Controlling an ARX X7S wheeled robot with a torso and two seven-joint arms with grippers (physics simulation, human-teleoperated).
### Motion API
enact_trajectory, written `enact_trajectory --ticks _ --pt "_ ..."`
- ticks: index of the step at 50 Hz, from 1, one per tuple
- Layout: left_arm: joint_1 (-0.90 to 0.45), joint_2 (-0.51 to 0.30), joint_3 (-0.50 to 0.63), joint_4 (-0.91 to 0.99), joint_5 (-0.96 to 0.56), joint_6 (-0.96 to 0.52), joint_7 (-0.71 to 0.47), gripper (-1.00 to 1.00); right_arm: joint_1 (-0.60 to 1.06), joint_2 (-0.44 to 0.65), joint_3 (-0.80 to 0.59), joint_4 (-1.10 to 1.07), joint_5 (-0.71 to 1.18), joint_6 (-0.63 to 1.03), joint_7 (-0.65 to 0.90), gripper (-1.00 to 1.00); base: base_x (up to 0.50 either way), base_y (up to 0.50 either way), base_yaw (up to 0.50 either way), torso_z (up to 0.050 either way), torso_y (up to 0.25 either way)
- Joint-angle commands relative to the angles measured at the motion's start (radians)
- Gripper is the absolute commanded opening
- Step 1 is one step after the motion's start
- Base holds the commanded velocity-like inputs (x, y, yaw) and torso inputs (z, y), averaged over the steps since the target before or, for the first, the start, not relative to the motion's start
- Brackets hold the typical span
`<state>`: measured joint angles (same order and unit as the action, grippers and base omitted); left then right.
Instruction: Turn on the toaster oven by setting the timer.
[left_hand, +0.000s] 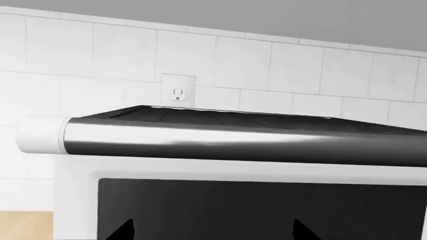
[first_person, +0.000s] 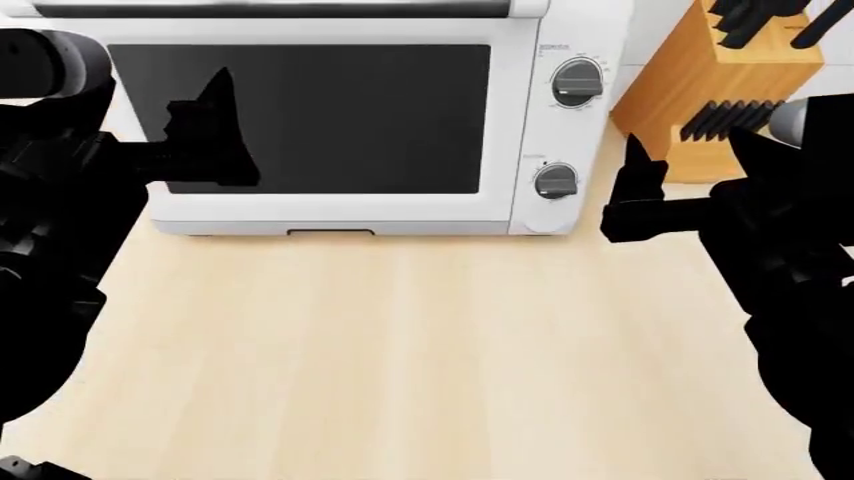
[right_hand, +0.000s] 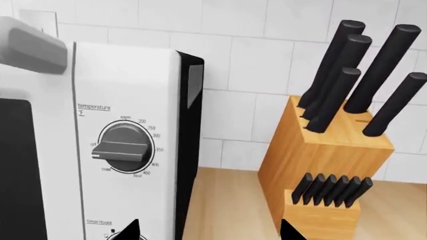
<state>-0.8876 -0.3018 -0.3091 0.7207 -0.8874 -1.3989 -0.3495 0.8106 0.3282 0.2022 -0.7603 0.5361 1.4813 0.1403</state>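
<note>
In the head view our left gripper (first_person: 200, 135) sits at about nine o'clock, its dark fingers apart and hanging in front of the glass door (first_person: 300, 115) of the toaster oven (first_person: 521, 60); whether a fingertip touches the glass we cannot tell from here. The left wrist view shows the oven's long shiny door handle (left_hand: 220, 142) across the frame, with a wall outlet (left_hand: 178, 91) on the white tiles behind it and two dark fingertips (left_hand: 123, 231) apart at the edge. The toaster oven stands at twelve o'clock at the back of the pale wooden counter (first_person: 400, 360), its white control panel carrying an upper knob (first_person: 577, 82) and a lower knob (first_person: 555, 181). In the right wrist view the upper knob is labelled temperature and its bar lies roughly level, pointing towards the off mark. Our right gripper (first_person: 638, 195) hovers at about three o'clock, just beside the lower knob yet apart from it, fingers spread. Further right, at about one o'clock, stands a wooden knife block (first_person: 714, 85) with black handles.
</note>
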Motion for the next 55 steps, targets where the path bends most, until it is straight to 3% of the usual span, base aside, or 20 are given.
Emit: enact_trajectory --ticks 1,9,13,18,25,32,39,46,55 --pt "0.004 -0.003 -0.004 0.003 -0.014 0.002 -0.014 1.00 -0.006 0.001 0.006 -0.009 0.011 -0.012 0.008 1.00 0.00 0.00 0.00 0.000 0.000" --pt "0.008 -0.005 -0.008 0.007 -0.025 0.001 -0.026 1.00 -0.008 0.003 0.010 -0.012 0.019 -0.010 0.014 1.00 0.00 0.00 0.00 0.000 0.000" --pt "-0.027 -0.003 -0.073 0.057 -0.056 -0.047 -0.091 1.00 0.017 0.006 0.015 -0.021 0.029 0.017 0.021 1.00 0.00 0.00 0.00 0.000 0.000" --pt "-0.097 -0.001 -0.252 0.147 -0.095 -0.156 -0.257 1.00 0.067 0.034 -0.001 -0.032 0.044 0.057 0.033 1.00 0.00 0.00 0.00 0.000 0.000" --pt "-0.092 0.007 -0.426 0.129 -0.252 -0.160 -0.482 1.00 0.082 0.102 -0.054 -0.051 0.110 0.079 0.058 1.00 0.00 0.00 0.00 0.000 0.000" --pt "-0.059 0.025 -0.527 0.073 -0.385 -0.147 -0.616 1.00 0.128 0.301 -0.333 -0.063 0.075 -0.024 0.022 1.00 0.00 0.00 0.00 0.000 0.000" --pt "-0.055 0.011 -0.511 0.055 -0.441 -0.130 -0.640 1.00 0.225 0.490 -0.673 -0.115 -0.047 -0.138 -0.005 1.00 0.00 0.00 0.00 0.000 0.000" --pt "-0.062 0.000 -0.502 0.048 -0.446 -0.094 -0.650 1.00 0.334 0.562 -0.919 -0.174 -0.125 -0.106 -0.011 1.00 0.00 0.00 0.00 0.000 0.000" --pt "-0.058 -0.011 -0.485 0.034 -0.469 -0.076 -0.660 1.00 0.463 0.672 -1.343 -0.188 -0.370 -0.241 -0.010 1.00 0.00 0.00 0.00 0.000 0.000"
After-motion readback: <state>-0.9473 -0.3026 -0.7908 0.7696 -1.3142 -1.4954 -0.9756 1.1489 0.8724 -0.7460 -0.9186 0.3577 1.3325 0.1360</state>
